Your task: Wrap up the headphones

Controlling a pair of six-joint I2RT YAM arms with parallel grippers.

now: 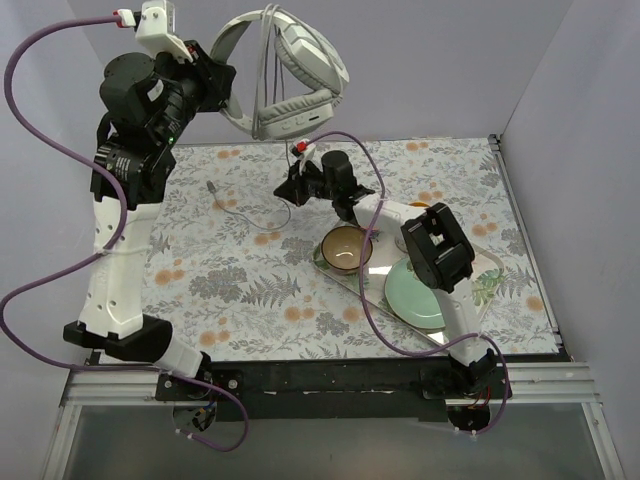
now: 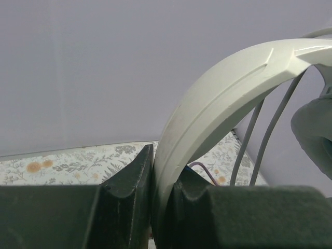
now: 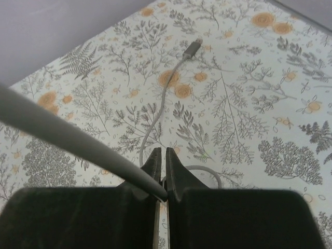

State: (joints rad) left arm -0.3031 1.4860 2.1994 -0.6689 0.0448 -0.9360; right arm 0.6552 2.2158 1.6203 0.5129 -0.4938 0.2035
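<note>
The grey-white headphones (image 1: 300, 70) hang high above the far edge of the table, earcups to the right. My left gripper (image 1: 222, 88) is shut on the headband (image 2: 218, 109), clamped between both jaws in the left wrist view. The thin grey cable (image 1: 268, 90) drops from the headphones to my right gripper (image 1: 290, 190), which is shut on it just above the table. In the right wrist view the cable (image 3: 78, 140) runs in from the left into the closed jaws, then trails across the cloth to its plug (image 3: 192, 48). The plug end (image 1: 213, 187) lies on the table at centre left.
A tray (image 1: 490, 262) at the right holds a brown bowl (image 1: 346, 247) and a pale green plate (image 1: 413, 294), close beside my right arm. Grey walls enclose the floral tablecloth (image 1: 230, 280). Purple arm cables loop at the left and over the tray.
</note>
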